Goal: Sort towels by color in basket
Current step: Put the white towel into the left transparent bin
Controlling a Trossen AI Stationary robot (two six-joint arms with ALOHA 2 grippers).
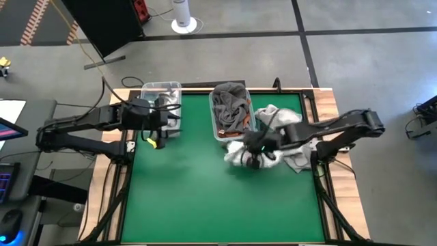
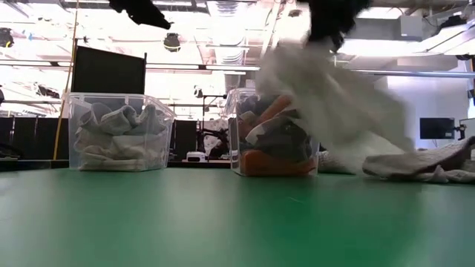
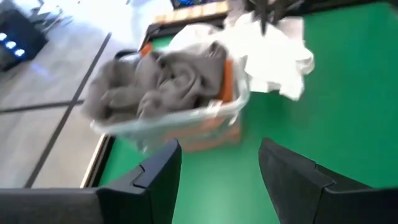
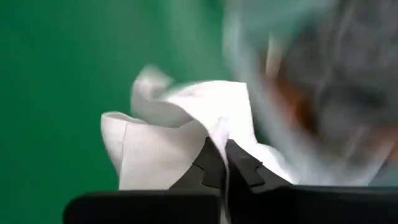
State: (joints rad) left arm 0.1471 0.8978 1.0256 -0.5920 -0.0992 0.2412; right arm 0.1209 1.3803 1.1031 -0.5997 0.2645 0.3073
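Right end effector pinched shut on a soft white cloth towel, lifted above the green felt surface just beside the clear plastic bin of dark grey and rust-orange towels. Hanging down from the grip in the low view, white towel trailing toward a loose heap of pale towels on the surface's right side. Left end effector half open, gripping nothing, hovering over the surface near a second clear plastic bin filled with light grey and white towels, at the far left. Centre bin heaped with crumpled dark grey cloth, orange showing along its wall.
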